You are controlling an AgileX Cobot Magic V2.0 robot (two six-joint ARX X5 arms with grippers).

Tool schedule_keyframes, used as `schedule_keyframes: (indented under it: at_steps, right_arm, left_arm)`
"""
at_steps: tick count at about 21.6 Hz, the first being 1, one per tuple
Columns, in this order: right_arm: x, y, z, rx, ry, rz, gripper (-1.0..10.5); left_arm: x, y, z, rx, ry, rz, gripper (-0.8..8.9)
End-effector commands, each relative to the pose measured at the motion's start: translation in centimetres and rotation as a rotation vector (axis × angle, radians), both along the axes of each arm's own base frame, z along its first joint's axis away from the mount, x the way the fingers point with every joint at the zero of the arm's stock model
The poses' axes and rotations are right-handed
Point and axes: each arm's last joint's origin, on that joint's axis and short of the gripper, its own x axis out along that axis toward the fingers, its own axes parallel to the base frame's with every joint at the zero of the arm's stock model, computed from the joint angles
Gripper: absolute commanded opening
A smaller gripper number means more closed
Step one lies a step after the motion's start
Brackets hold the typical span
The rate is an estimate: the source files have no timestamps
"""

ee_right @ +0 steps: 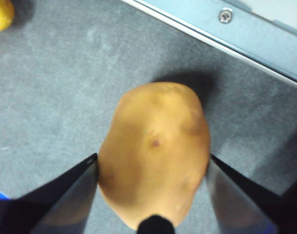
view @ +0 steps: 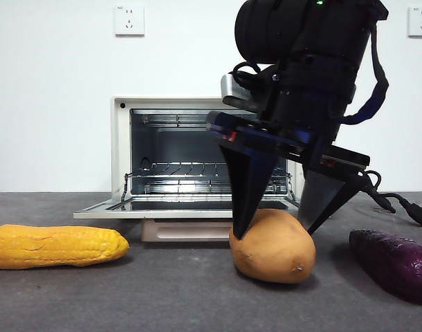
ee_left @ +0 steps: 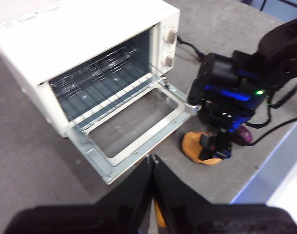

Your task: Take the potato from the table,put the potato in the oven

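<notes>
the potato [ee_right: 156,156] is straddled on the table [ee_right: 51,97] by the right gripper [ee_right: 152,168], jaws spread at its flanks, long axis running across them.

From up here the cream-white oven [ee_left: 90,63] sits on the grey table [ee_left: 31,165] with its door [ee_left: 134,129] dropped flat open, the wire rack [ee_left: 97,73] inside plain to see and two round knobs [ee_left: 168,46] on its side panel. Just off the door's corner the right gripper [ee_left: 214,146] stands over the orange potato [ee_left: 194,148], its jaws down around it. A dark purple sweet potato [ee_left: 243,136] peeks out beyond. The left gripper [ee_left: 152,161] hangs near the door's front edge, jaws pressed together.
</notes>
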Motion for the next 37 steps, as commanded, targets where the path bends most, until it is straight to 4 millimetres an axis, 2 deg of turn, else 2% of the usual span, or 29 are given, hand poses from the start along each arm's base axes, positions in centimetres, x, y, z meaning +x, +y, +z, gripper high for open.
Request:
schedule_keyframes:
  at_steps: [1, 5, 9, 14, 18, 21, 28, 37]
  right_arm:
    - [0.0, 0.1, -0.1, -0.005, 0.0, 0.019, -0.1]
    - [-0.3, -0.1, 0.7, 0.02, -0.015, 0.021, -0.1]
    - [-1.1, -0.6, 3.5, 0.128, -0.067, 0.04, -0.1]
    - [-1.5, -1.2, 7.5, 0.268, -0.272, 0.026, -0.1]
    - [-0.1, -1.5, 9.4, 0.363, -0.456, -0.049, -0.1]
    - [1.5, -1.7, 9.1, 0.401, -0.49, -0.115, -0.1]
    - [5.4, -1.9, 6.7, 0.448, -0.518, -0.245, -0.1]
    - [8.7, -2.4, 5.0, 0.548, -0.571, -0.43, -0.1]
  left_arm:
    - [0.0, 0.0, -0.1, 0.006, 0.001, 0.011, -0.08]
    - [0.1, 0.0, -0.2, 0.018, -0.005, 0.003, -0.08]
    - [0.2, -0.1, -0.3, 0.029, 0.001, 0.0, -0.08]
    - [0.4, -0.2, -0.3, 0.033, 0.005, -0.001, -0.08]
    - [0.4, -0.2, -0.3, 0.032, 0.005, -0.002, -0.08]
    - [0.4, -0.2, -0.3, 0.032, 0.005, -0.002, -0.08]
    - [0.3, -0.1, -0.4, 0.035, 0.016, -0.001, -0.08]
    - [0.2, -0.1, -0.7, 0.048, 0.046, 0.001, -0.08]
